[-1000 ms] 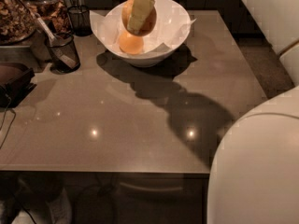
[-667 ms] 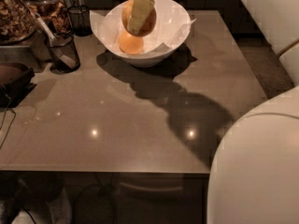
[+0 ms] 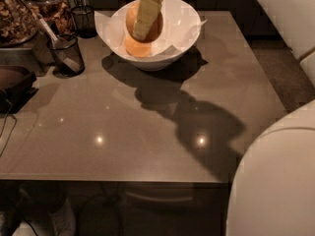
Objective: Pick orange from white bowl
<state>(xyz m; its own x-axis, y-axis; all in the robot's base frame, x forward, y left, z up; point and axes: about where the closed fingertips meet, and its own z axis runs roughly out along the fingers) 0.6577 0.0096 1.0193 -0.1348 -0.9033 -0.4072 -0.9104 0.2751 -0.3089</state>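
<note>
The white bowl (image 3: 183,42), lined with crumpled white paper, stands at the far middle of the grey table. My gripper (image 3: 145,24) hangs over the bowl, its pale fingers (image 3: 147,14) shut on the deeper-coloured orange (image 3: 157,27). It holds the orange just above the bowl's inside. A brighter, paler orange (image 3: 138,49) lies in the bowl right beneath it.
Two black mesh cups (image 3: 67,54) (image 3: 83,20) stand left of the bowl, the nearer one holding a utensil. Snack containers (image 3: 17,14) and a dark object (image 3: 15,85) crowd the left edge. My white body (image 3: 275,181) fills the lower right. The table top (image 3: 147,132) reaches toward me.
</note>
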